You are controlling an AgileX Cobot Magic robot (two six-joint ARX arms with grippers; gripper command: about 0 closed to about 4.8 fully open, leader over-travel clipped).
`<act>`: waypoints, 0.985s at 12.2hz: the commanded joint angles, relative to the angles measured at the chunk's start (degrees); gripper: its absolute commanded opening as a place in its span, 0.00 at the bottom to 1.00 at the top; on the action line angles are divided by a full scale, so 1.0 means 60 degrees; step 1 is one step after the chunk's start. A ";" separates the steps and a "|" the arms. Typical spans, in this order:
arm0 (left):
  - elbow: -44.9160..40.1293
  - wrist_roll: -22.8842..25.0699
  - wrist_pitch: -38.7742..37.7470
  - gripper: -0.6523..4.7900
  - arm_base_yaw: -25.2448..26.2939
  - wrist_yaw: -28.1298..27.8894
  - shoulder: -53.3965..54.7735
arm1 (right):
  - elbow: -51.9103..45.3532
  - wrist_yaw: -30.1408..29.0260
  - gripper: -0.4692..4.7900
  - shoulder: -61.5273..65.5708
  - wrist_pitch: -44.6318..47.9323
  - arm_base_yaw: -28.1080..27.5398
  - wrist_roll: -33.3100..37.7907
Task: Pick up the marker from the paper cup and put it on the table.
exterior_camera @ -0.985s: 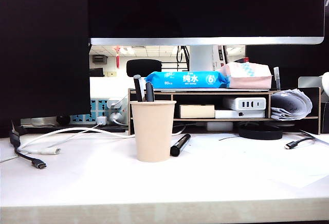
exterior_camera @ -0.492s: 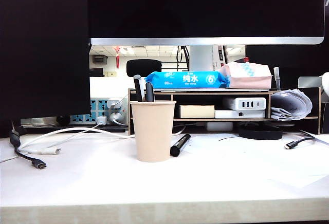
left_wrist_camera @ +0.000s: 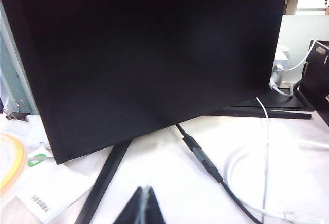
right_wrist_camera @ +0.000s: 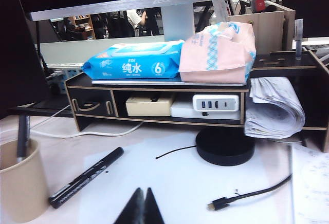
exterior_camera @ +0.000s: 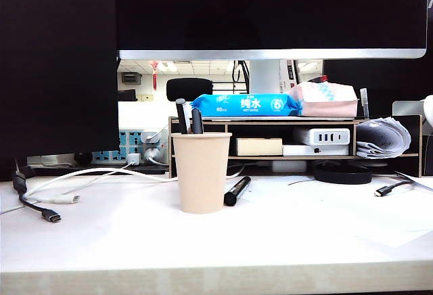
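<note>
The table (exterior_camera: 304,241) carries the cup (exterior_camera: 201,172), 2 pens (exterior_camera: 188,116) standing in it. The marker (exterior_camera: 237,191) lies flat on the table just beside the cup. Left pincer (left_wrist_camera: 142,207) and right pincer (right_wrist_camera: 145,207) point level above the table, tips pressed together, empty.

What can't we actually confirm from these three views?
- Pens in the paper cup: cup wall hides all but their tops, exterior view; right wrist view shows one, its cup cut off by the frame edge.
- Marker on the table: barrel print too small, both views.
- Left end effector and right end effector: shut, cut off at each wrist frame's edge; neither appears in the exterior view.
</note>
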 commanded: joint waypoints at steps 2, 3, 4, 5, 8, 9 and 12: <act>0.0007 0.0033 0.0084 0.11 0.0007 0.0000 0.0000 | -0.0036 0.0550 0.08 -0.0004 0.0087 -0.1224 -0.0047; 0.0007 0.0033 0.0080 0.11 0.0007 0.0000 0.0000 | -0.0036 0.0528 0.08 -0.0004 0.0084 -0.1341 -0.0044; 0.0007 0.0033 0.0080 0.11 0.0007 0.0000 0.0000 | -0.0036 0.0528 0.08 -0.0004 0.0087 -0.1373 -0.0051; 0.0007 0.0033 0.0084 0.11 0.0007 0.0000 0.0000 | -0.0036 0.0528 0.08 -0.0004 0.0084 -0.1366 -0.0047; 0.0007 0.0033 0.0080 0.11 0.0007 0.0000 0.0000 | -0.0036 0.0718 0.08 -0.0004 0.0077 -0.0998 -0.0634; 0.0007 0.0033 0.0080 0.11 0.0007 0.0000 0.0000 | -0.0036 0.0794 0.08 -0.0004 0.0058 -0.0809 -0.1071; 0.0007 0.0033 0.0084 0.11 0.0007 0.0000 0.0000 | -0.0040 0.1275 0.08 -0.0004 -0.0590 -0.0525 -0.1443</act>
